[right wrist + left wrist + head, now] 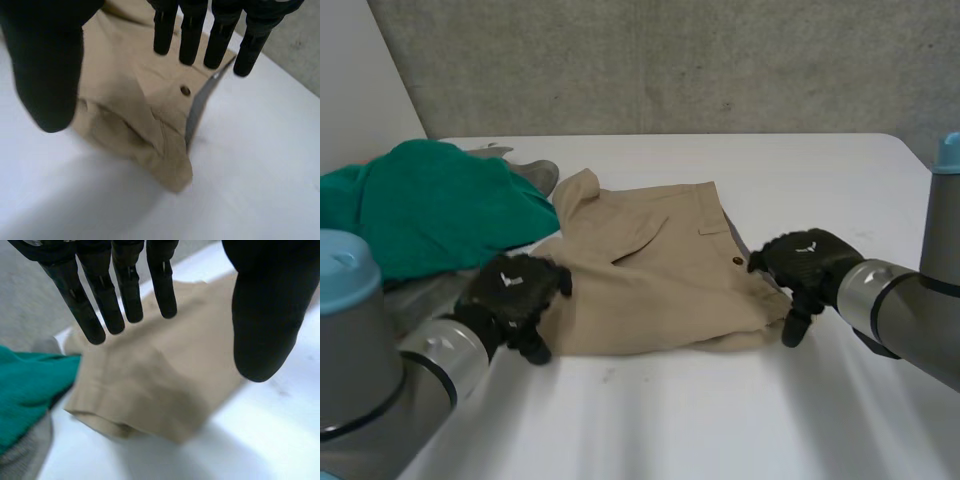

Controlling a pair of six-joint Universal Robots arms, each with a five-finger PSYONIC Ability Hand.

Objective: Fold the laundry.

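Khaki garment [650, 270] flat on table [720, 420] just beside green pile [430, 205]; L hand [515, 290] at pile-side edge, R hand [805, 262] at far-from-pile edge, both spread, holding nothing; robot should pinch all layers, lift evenly, fold clear of pile.

This looks like a robot lab or a test room, not a home. Behind the far edge of the plain white table [840, 180] there is a bare grey concrete wall [670, 60]. A left arm [380, 370] and a right arm [910, 310] of a robot reach over the table, where beige shorts [650, 280] and a green cloth [430, 205] lie.
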